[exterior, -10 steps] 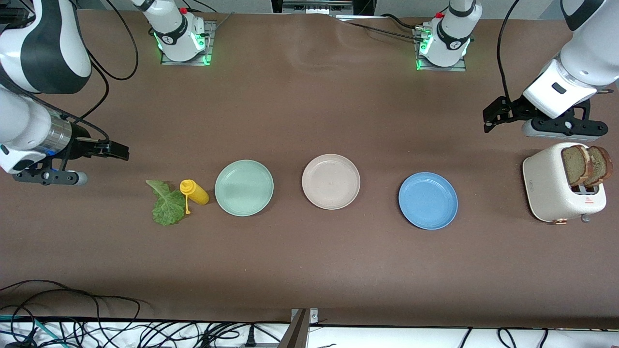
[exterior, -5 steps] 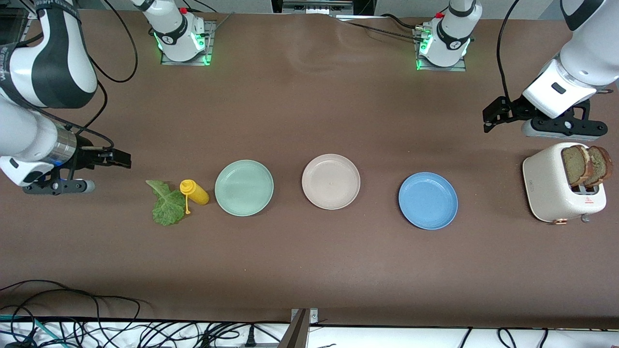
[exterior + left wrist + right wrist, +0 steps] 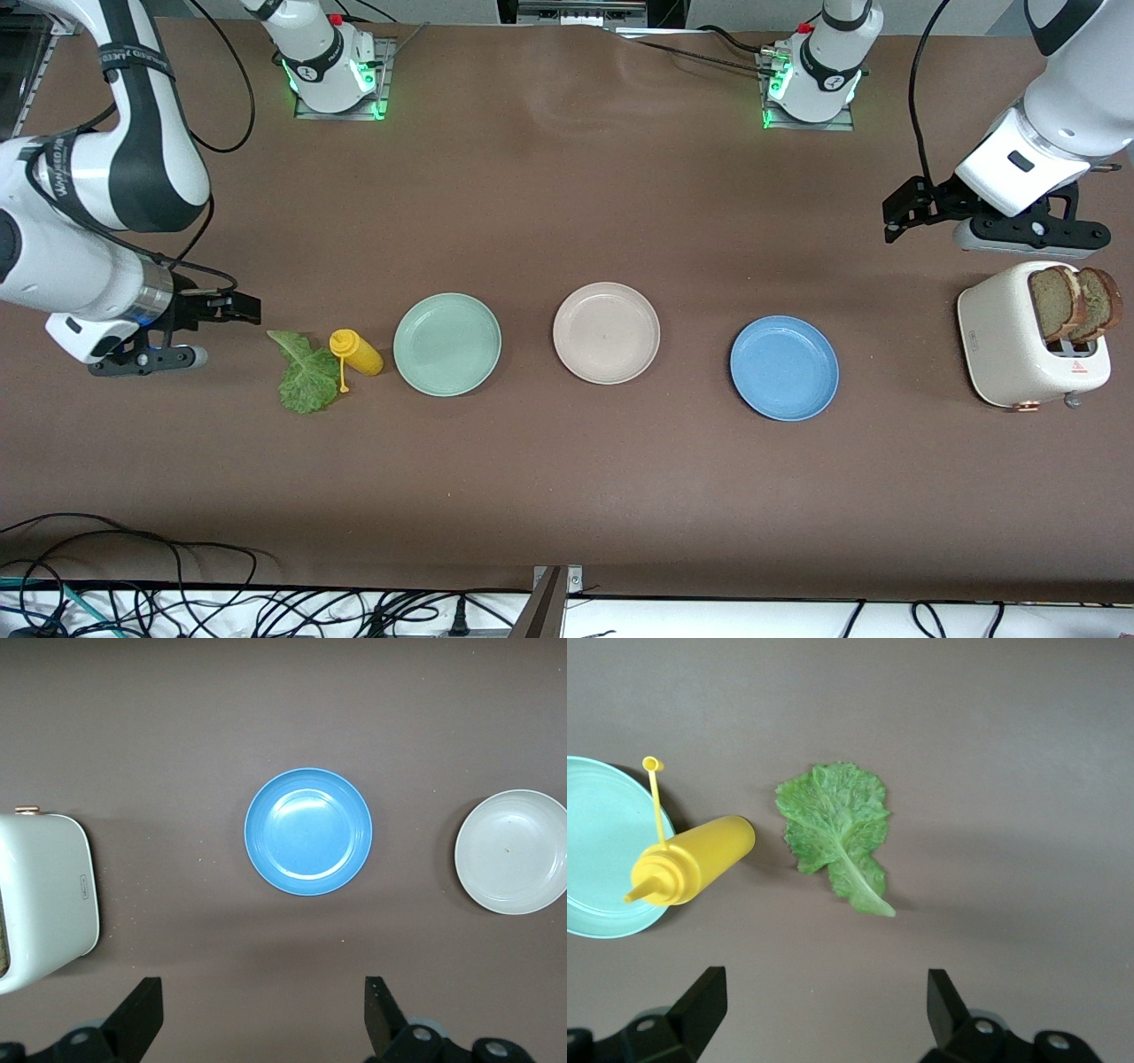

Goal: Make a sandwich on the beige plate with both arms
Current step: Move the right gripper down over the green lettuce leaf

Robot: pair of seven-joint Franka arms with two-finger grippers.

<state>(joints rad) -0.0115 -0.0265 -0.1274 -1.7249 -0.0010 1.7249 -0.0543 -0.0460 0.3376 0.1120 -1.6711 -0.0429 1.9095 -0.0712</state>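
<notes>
Beige plate (image 3: 606, 332) sits bare at mid-frame while the right gripper (image 3: 237, 307), jaws wide and empty, hangs at the frame's left edge nearest the lettuce leaf (image 3: 305, 371), its stem running lengthwise toward those jaws; the left gripper (image 3: 899, 213), also wide and empty, waits by the bread (image 3: 1074, 301).

The right arm (image 3: 97, 190) reaches in from its base at about 11 o'clock in the front view and bends down toward 9 o'clock, its wrist turned so the right end effector (image 3: 239, 307) points toward 3 o'clock, high over the desk (image 3: 567, 496). Its two black fingers (image 3: 700, 1003) stand wide apart with nothing between them. The left arm (image 3: 1054, 106) comes from its base near 1 o'clock and hangs at about 2 o'clock, its wrist angled so the left end effector (image 3: 904, 213) points toward 9 o'clock. Its fingers (image 3: 383, 1017) are likewise spread wide and empty.
</notes>
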